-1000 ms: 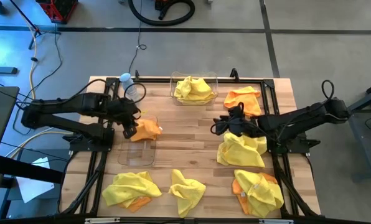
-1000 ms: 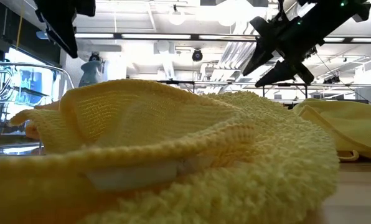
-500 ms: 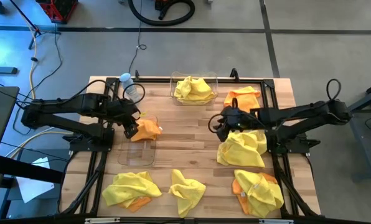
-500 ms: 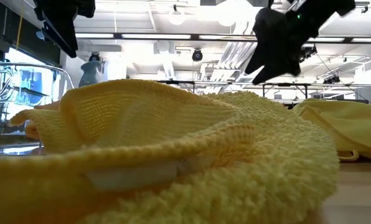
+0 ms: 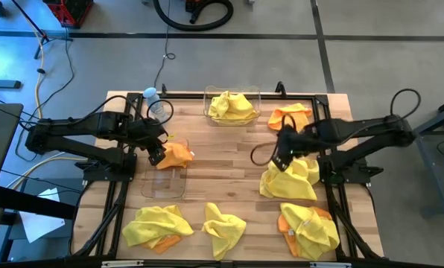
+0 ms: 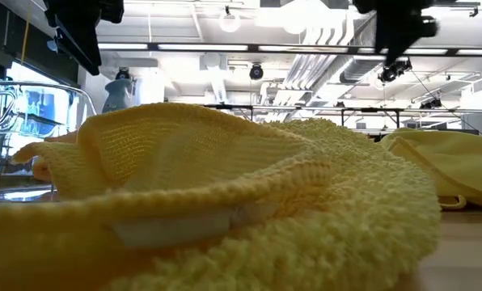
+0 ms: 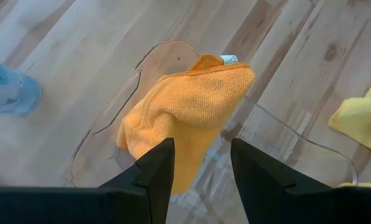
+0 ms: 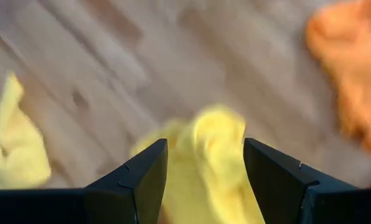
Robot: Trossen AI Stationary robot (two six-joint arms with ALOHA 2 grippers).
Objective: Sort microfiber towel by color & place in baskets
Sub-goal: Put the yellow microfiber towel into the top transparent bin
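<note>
Left gripper (image 7: 201,168): we see it spread over the orange towel (image 7: 182,115), gripping nothing.
Right gripper (image 8: 204,171): we see it part open, empty above a yellow towel (image 8: 213,149).
Low view: yellow towels, both grippers above them.

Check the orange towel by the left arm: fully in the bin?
No. The orange towel drapes over the clear bin's rim, part inside, part hanging out.

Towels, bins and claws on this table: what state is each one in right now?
Far clear bin: holds a yellow towel.
Near clear bin: an orange towel draped over its rim.
Left claw: open, above that orange towel.
Right claw: open, over a loose yellow towel.
Water bottle: capped, standing beside the left arm.
</note>
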